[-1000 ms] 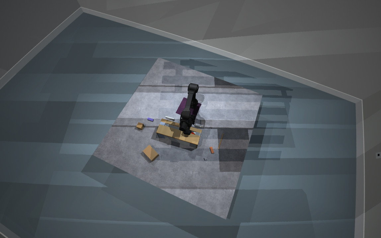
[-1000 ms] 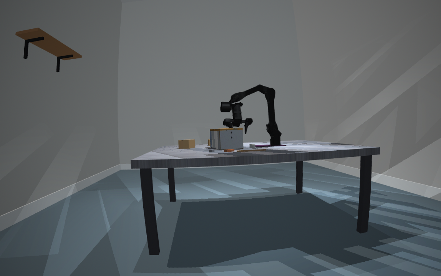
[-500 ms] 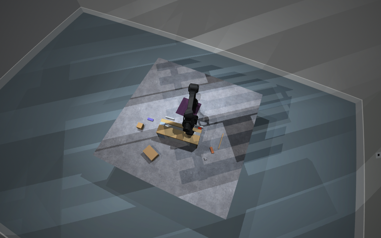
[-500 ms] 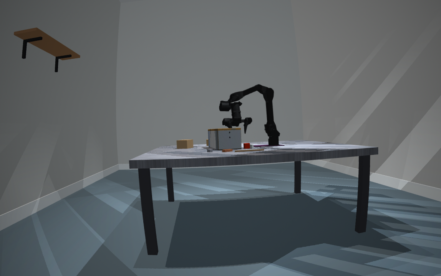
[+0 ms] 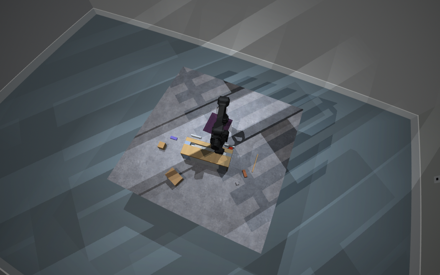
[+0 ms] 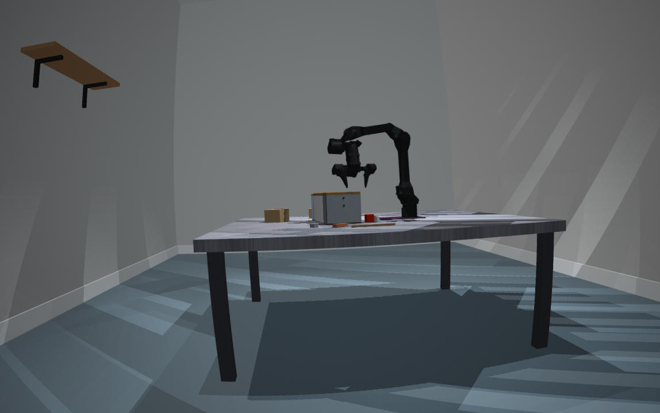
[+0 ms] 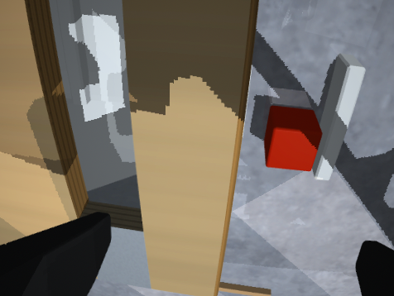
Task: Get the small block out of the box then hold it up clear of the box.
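Observation:
The red block (image 5: pixel 230 148) (image 6: pixel 369 218) (image 7: pixel 291 149) lies on the table outside the box, just off its long side near one end. A short white bar (image 7: pixel 351 88) stands close beside the block on the side away from the box. The box (image 5: pixel 202 156) (image 6: pixel 342 209) (image 7: pixel 186 174) stands upright with its wooden top and slot showing. My gripper (image 6: pixel 356 187) (image 7: pixel 236 243) is open and empty, pointing down above the box top. In the wrist view one finger is over the box and the other over the table; the block lies ahead of the fingertips.
Another white bar (image 5: pixel 196 136) lies by the box's other end. Around stand a cardboard box (image 5: pixel 174 177) (image 6: pixel 273 215), a smaller carton (image 5: pixel 161 145), a purple block (image 5: pixel 173 138), an orange block (image 5: pixel 244 173) (image 6: pixel 340 225), a thin stick (image 5: pixel 255 162) and a small grey piece (image 5: pixel 237 183).

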`<state>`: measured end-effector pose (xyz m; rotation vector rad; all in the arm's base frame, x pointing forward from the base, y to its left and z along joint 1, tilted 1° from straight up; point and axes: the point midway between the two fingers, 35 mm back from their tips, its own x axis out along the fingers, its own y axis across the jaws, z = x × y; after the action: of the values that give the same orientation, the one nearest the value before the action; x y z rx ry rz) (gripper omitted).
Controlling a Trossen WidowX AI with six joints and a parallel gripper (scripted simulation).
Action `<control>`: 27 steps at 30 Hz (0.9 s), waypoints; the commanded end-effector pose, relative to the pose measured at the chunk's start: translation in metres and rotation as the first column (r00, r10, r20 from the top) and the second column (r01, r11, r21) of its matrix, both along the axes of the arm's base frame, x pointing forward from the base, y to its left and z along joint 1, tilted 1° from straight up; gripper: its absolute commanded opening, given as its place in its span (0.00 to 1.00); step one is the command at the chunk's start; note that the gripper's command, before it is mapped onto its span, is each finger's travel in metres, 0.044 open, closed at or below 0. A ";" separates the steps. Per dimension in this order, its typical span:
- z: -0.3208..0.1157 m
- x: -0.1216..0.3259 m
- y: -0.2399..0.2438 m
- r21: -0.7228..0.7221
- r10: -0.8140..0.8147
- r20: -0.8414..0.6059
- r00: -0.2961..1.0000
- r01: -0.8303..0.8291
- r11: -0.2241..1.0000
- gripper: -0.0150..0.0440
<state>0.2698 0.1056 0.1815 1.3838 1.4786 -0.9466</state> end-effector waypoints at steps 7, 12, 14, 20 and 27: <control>0.014 -0.013 0.020 -0.081 0.520 0.223 0.824 -0.516 0.853 0.74; 0.012 -0.017 0.023 -0.268 0.847 0.281 0.451 -0.811 0.521 0.74; 0.011 -0.018 0.024 -0.350 0.931 0.268 0.248 -0.875 0.334 0.74; 0.010 -0.022 0.028 -0.522 0.933 0.126 -0.338 -0.822 -0.227 0.74; 0.009 -0.024 0.030 -0.558 0.767 -0.001 -0.642 -0.636 -0.533 0.74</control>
<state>0.2550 0.1308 0.1926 0.2661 1.4621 0.1261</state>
